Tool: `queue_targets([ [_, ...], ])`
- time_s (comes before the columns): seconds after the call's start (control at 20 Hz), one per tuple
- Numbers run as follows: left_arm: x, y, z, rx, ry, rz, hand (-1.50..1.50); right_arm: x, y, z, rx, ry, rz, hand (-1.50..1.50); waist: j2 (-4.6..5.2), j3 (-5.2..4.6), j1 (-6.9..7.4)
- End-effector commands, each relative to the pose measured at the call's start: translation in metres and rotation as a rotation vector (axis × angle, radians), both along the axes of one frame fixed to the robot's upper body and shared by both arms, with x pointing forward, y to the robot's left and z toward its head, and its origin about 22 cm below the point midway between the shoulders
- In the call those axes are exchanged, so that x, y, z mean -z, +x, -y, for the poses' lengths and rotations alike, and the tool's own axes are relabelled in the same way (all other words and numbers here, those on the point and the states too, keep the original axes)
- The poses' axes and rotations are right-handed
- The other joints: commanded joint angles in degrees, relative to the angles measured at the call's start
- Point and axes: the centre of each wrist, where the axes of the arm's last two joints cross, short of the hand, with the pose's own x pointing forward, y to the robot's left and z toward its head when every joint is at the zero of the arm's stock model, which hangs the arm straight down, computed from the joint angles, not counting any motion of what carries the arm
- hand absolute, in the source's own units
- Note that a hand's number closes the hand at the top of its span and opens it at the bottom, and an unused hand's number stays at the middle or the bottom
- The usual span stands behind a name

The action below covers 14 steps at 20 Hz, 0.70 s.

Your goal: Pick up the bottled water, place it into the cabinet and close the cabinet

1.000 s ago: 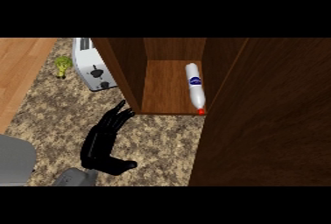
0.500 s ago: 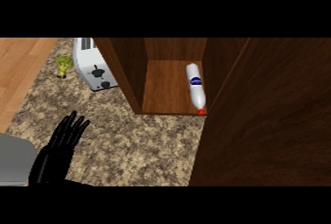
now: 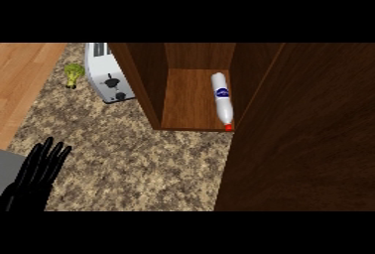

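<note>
The bottled water point(image 3: 222, 99) lies on its side inside the open wooden cabinet point(image 3: 187, 106), against the right wall, with its red cap at the shelf's front edge. It is white with a blue label. My left hand point(image 3: 38, 171) shows at the lower left over the counter, far from the bottle, open with straight fingers pointing up and holding nothing. The cabinet's door point(image 3: 307, 129) fills the right side as a large dark brown panel standing open. My right hand does not show.
A white toaster point(image 3: 108, 79) stands just left of the cabinet's left wall. A small green vegetable point(image 3: 73, 74) lies beside it. The speckled counter point(image 3: 139, 158) runs in front of the cabinet, with a light wooden surface point(image 3: 26, 84) at the far left.
My left hand has pulled back from the cabinet's front to the lower left corner, its fingers now straight. The bottle has stayed where it lay.
</note>
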Motion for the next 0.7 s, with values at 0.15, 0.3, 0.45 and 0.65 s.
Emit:
queue_targets([
  [0.15,-0.020,-0.011,-0.014,0.015,0.011,0.000,-1.50,-0.030,-0.019,-0.051,0.008,-0.077,0.183,1.50,-0.36,-0.10,0.30],
  [0.3,-0.043,-0.004,-0.020,0.020,0.023,0.014,-1.50,-0.035,-0.012,-0.087,-0.007,-0.082,0.184,1.50,-0.01,0.02,0.34],
  [0.45,-0.040,-0.016,-0.023,0.027,0.022,0.000,-1.50,-0.033,-0.008,-0.138,0.015,-0.091,0.166,1.50,0.18,-0.01,0.92],
  [0.65,-0.067,-0.002,-0.032,0.033,0.016,0.040,-1.50,-0.030,-0.008,-0.176,0.051,-0.090,0.133,1.50,0.59,0.14,1.00],
])
